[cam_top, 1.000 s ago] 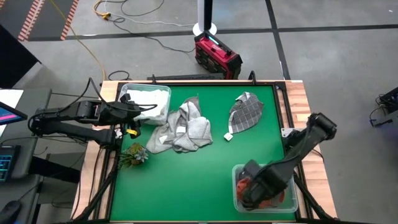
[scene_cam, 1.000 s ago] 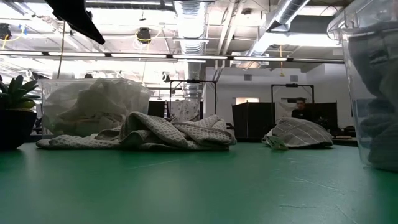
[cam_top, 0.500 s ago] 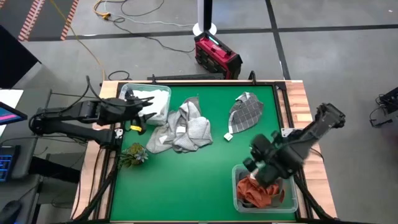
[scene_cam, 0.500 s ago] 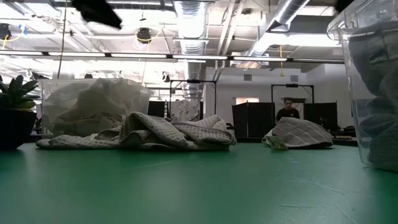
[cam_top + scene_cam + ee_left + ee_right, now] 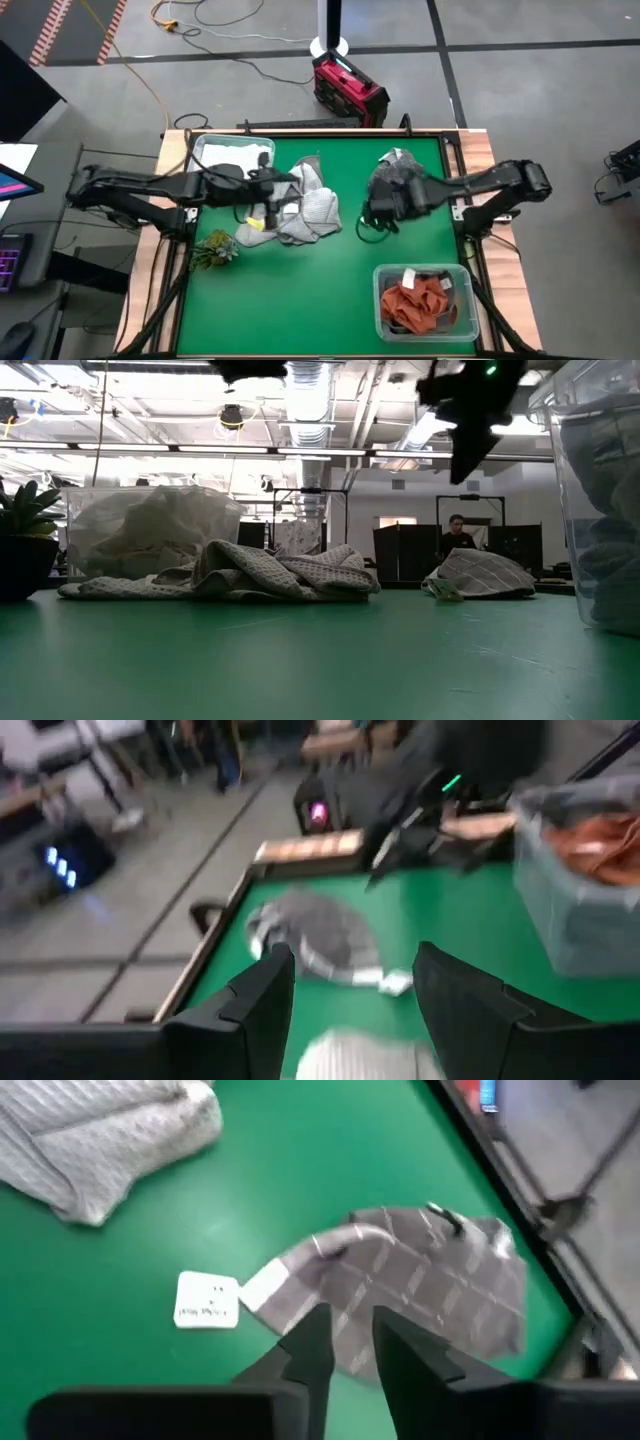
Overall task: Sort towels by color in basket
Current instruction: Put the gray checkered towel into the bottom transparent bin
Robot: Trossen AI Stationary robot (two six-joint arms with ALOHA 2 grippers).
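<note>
The right gripper [image 5: 377, 205] is no longer down in the clear bin [image 5: 462, 318] with the rust orange towel [image 5: 418, 301]; its arm has swung across the green table [image 5: 300, 300] and now hangs over the grey checked towel [image 5: 402, 160], fingers [image 5: 310, 1345] a narrow gap apart. That leaves the orange towel lying uncovered in its bin. The left gripper [image 5: 268, 190] has left the bin of white towels [image 5: 232, 152] and reached out over the pile of light grey towels [image 5: 305, 210], fingers [image 5: 265, 990] spread. The person [image 5: 458, 540] in the background has shifted slightly.

Bright overhead light — wrist views blurred, left most.
</note>
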